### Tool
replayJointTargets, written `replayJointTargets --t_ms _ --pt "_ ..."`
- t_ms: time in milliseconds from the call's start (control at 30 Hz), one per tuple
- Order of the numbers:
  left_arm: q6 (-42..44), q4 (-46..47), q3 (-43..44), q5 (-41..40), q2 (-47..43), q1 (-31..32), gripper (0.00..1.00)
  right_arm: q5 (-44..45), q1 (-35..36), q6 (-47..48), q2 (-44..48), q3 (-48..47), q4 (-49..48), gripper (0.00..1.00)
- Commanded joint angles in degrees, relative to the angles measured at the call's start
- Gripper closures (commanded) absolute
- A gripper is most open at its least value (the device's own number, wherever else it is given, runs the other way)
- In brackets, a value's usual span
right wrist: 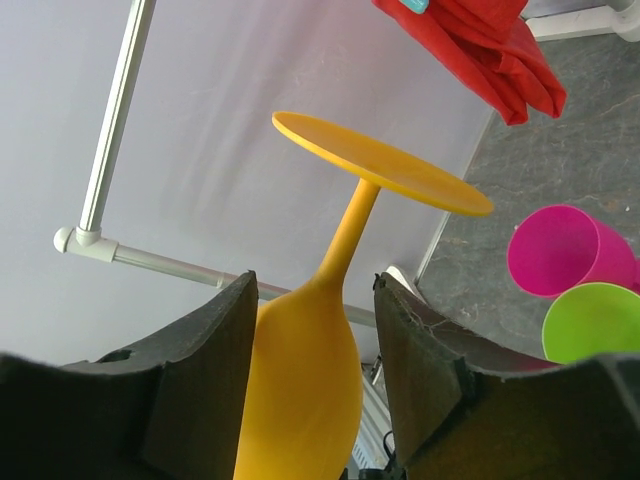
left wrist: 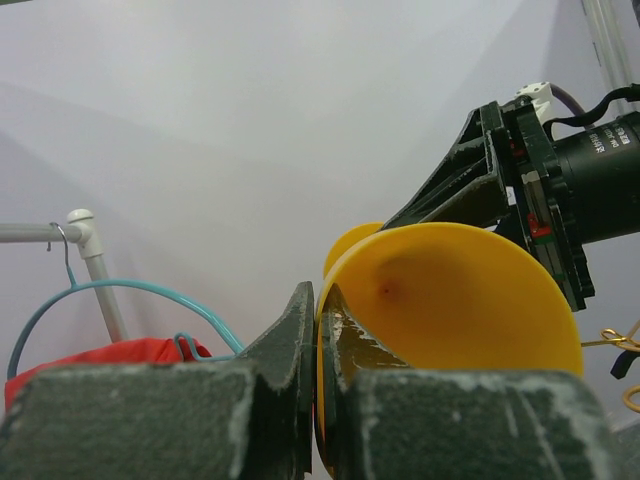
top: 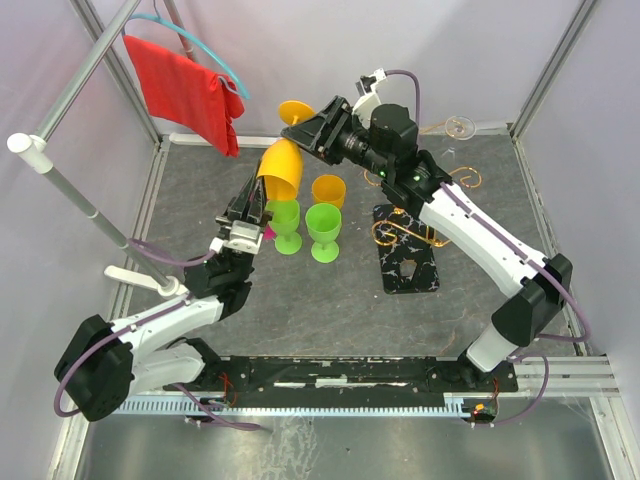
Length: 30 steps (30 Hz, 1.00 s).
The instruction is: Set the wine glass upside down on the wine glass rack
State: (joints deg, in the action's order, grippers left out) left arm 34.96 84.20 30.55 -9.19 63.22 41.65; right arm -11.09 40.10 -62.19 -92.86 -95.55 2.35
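Closest to the lens, in the left wrist view: left gripper (left wrist: 317,300), dark fingers pressed together on the thin rim of the wine glass (left wrist: 450,300), yellow wall pinched between them. Gripped at the rim, probably, to leave stem and bowl free for the other arm.

Held in the air over the back of the table (top: 300,310), well clear of it and already turned over: foot uppermost, mouth down and tilted toward the left arm. Inverted now, presumably, so as to need only a slide onto a scroll arm.

Straddling the upper bowl just under the stem: right gripper (right wrist: 315,300), jaws apart, one pad at or nearly at the yellow wall, a slit of background showing beside the other. No firm hold there by the look of it. Reads as a mid-air handover from rim grip to bowl grip, as a judgement only.

Off to the right, well apart from the glass: wine glass rack (top: 410,255), gold wire on a black veined base, on the right arm's side. Hence the likely transfer.

Below the raised glass, upright on the table: two green goblets (top: 286,218), an orange cup (top: 329,188), a pink cup (right wrist: 560,250). Reason enough to carry high. Back left, out of the way: red cloth (top: 185,85) on a blue hanger (top: 205,45).
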Motion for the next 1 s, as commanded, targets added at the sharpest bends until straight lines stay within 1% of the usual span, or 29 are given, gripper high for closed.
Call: replayJointTargets --t_ms 0,67,133,467,733,967 --pt "2.4 5.4 0.0 -0.6 -1.0 0.4 0.97 0.3 0.5 -0.6 -0.2 -2.4 -3.9 0.45" --pt "2.4 5.4 -0.1 -0.7 -1.1 0.4 0.97 0.4 0.6 -0.5 -0.2 -2.4 -4.1 0.5" --pt "1.9 5.6 -0.3 -0.7 -1.2 0.4 0.97 0.3 0.6 -0.4 -0.2 -2.3 -4.2 0.52" --pt "1.0 5.9 -1.1 -0.4 -3.1 0.5 0.97 0.5 0.6 -1.5 -2.0 -2.1 -5.2 0.49" --pt "0.4 5.8 -1.2 -0.1 -2.7 0.6 0.97 -0.1 0.8 -1.9 -2.9 -2.4 -6.2 0.5" --pt "0.1 6.2 -1.4 -0.3 -1.2 0.7 0.97 -1.3 1.2 -2.0 -3.5 -3.2 -6.5 0.58"
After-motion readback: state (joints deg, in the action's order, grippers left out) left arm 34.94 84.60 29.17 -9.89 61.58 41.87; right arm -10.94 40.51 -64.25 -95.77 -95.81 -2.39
